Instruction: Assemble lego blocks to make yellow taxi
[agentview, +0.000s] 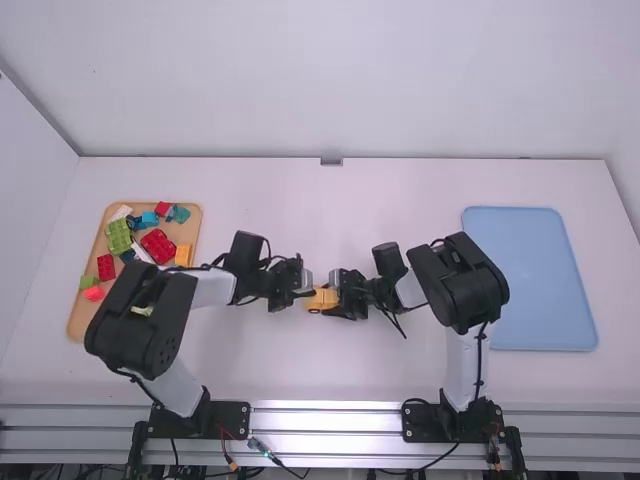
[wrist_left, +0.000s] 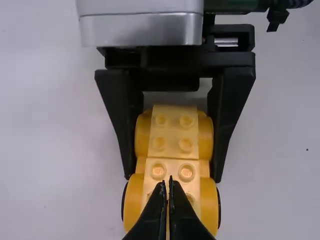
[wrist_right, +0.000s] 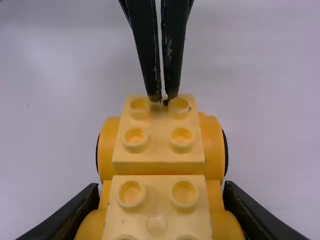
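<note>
Near the table's middle in the high view, the yellow wheeled base (agentview: 321, 300) lies between my left gripper (agentview: 306, 292) and my right gripper (agentview: 338, 297). The right wrist view has the fingers of my right gripper (wrist_right: 160, 200) on both sides of the yellow base (wrist_right: 158, 147), shut on it. In the left wrist view, the fingertips of my left gripper (wrist_left: 169, 181) are together, nothing visible between them, over the studs at the other end of the base (wrist_left: 173, 134). Its top is a row of pale yellow studded sections, with rounded yellow sides.
At the left stands an orange-brown tray (agentview: 77, 318) with several red, green, blue and yellow blocks, the left arm partly over it. A blue tray (agentview: 530, 275) lies at the right, beside the right arm.
</note>
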